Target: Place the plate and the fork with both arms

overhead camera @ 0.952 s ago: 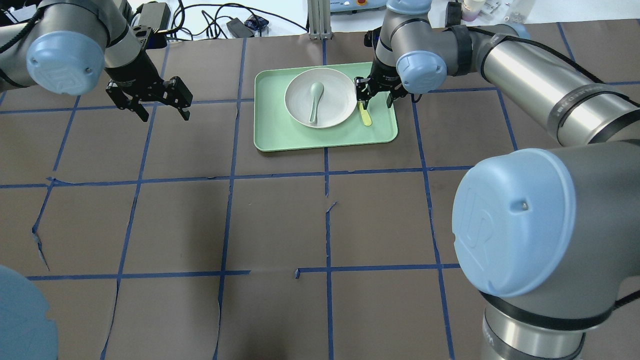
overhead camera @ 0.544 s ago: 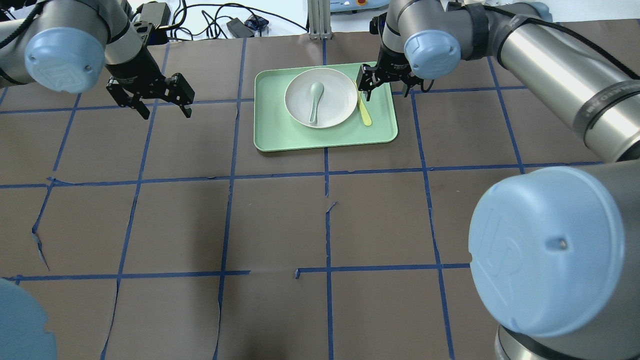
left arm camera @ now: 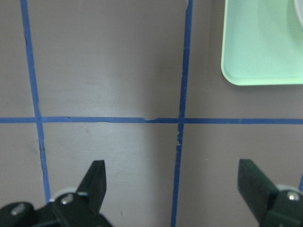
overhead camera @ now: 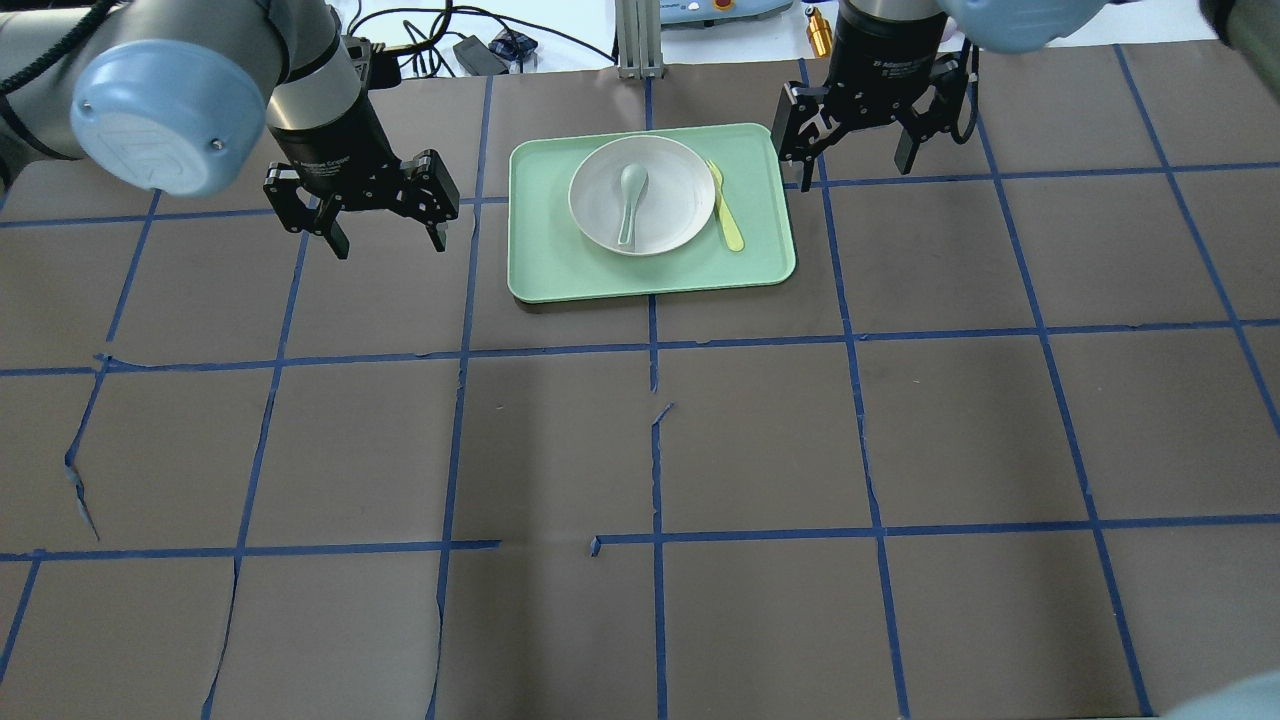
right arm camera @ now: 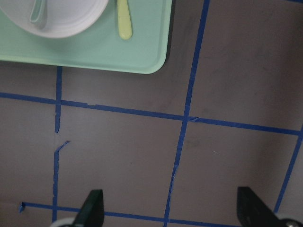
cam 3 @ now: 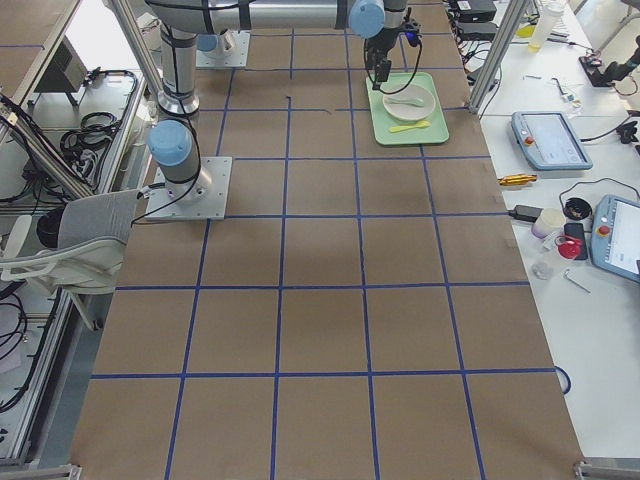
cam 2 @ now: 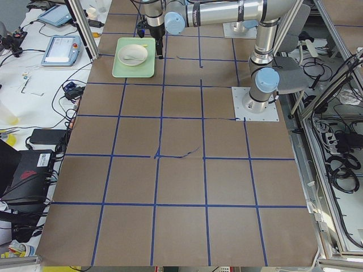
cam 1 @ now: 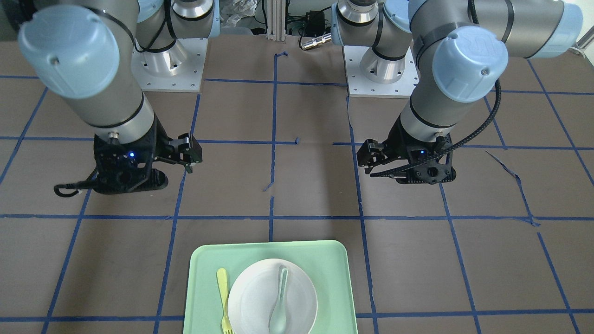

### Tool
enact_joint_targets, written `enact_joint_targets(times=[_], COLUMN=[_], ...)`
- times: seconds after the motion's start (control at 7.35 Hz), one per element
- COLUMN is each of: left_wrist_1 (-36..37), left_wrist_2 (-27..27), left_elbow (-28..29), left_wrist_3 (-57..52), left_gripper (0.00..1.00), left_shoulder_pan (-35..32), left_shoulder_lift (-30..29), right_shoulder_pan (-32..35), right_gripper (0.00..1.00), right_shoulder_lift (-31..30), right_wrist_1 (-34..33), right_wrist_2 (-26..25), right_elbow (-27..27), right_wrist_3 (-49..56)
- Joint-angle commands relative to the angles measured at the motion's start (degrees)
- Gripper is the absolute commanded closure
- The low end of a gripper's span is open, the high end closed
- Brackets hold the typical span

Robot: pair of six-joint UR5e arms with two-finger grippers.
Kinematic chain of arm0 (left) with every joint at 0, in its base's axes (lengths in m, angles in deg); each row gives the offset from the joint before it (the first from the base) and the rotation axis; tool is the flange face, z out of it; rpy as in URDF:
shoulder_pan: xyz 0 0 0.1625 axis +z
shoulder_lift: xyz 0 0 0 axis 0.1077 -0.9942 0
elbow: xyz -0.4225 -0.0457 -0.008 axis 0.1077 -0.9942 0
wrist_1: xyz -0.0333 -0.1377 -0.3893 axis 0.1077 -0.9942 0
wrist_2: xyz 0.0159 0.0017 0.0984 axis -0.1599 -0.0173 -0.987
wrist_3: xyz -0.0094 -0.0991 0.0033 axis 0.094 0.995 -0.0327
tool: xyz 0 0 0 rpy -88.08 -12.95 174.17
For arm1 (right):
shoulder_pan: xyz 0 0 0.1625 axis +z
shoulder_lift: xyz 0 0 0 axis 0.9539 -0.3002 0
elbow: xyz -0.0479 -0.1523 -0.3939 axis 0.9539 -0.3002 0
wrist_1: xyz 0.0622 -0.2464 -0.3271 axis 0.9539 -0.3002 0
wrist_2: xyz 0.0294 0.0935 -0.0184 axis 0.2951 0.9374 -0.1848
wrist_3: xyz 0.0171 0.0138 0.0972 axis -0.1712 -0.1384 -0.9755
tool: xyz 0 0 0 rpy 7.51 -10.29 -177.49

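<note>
my left gripper [overhead camera: 388, 240] hangs with its fingers spread wide and nothing between them, over bare brown table [overhead camera: 700, 430] just off the left edge of the green tray [overhead camera: 545, 250]. its wrist camera shows only the paper, the blue tape lines and one corner of the tray. my right gripper [overhead camera: 853, 172] is likewise parted and empty, hovering by the tray's far right corner. from its own wrist view i can see the tray's corner, part of the plate and the fork's handle end.

the plate [overhead camera: 680, 200] sits flat near the middle of the tray, with a pale spoon [overhead camera: 630, 195] lying loose in its bowl. the fork [overhead camera: 727, 215] lies on the tray just beside the plate's right rim. i cannot tell if it touches the rim near the tines. both task things being on the tray with neither gripper on them, i judge the placing is likely done.

if i had to take them up again, i'd treat the plate as stiff and light, probably slick. i'd pinch the raised rim, one finger inside and one outside, and keep it level or the spoon will slide. the fork looks thin, light and flat to the tray. i'd close across the handle's middle, with little room on the plate side.
</note>
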Motion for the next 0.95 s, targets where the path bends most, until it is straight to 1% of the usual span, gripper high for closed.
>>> enact_joint_targets(times=[0.0,0.14,0.27,0.41,0.54,0.82], left_wrist_1=[-0.89,-1.15,-3.07,-4.22,-7.27,-7.75], left_wrist_2=[-0.54,-0.37,-0.28,-0.54,-0.54,0.15], left_elbow=[-3.19,-3.81,-3.38,-3.55,-3.21,-3.46], left_wrist_3=[0.38,0.81,0.99,1.17,2.65,3.19], left_gripper=[0.0,0.0,0.0,0.0,0.0,0.0], left_shoulder_pan=[-0.48,-0.57,-0.83,-1.79,-2.49,-2.76], left_shoulder_lift=[2.42,3.73,5.58,6.99,8.13,8.5], right_shoulder_pan=[0.33,0.33,0.33,0.33,0.33,0.33], right_gripper=[0.0,0.0,0.0,0.0,0.0,0.0], right_shoulder_lift=[-5.0,-5.71,-5.72,-5.72,-5.72,-5.72], right_wrist_1=[1.62,-0.83,-3.29,-3.4,-3.4,-3.58], right_wrist_2=[0.55,0.55,0.55,0.37,0.46,0.46], right_elbow=[4.78,6.99,7.71,8.24,8.24,8.16], right_wrist_3=[-0.4,-0.49,-0.4,-0.49,-0.4,-0.4])
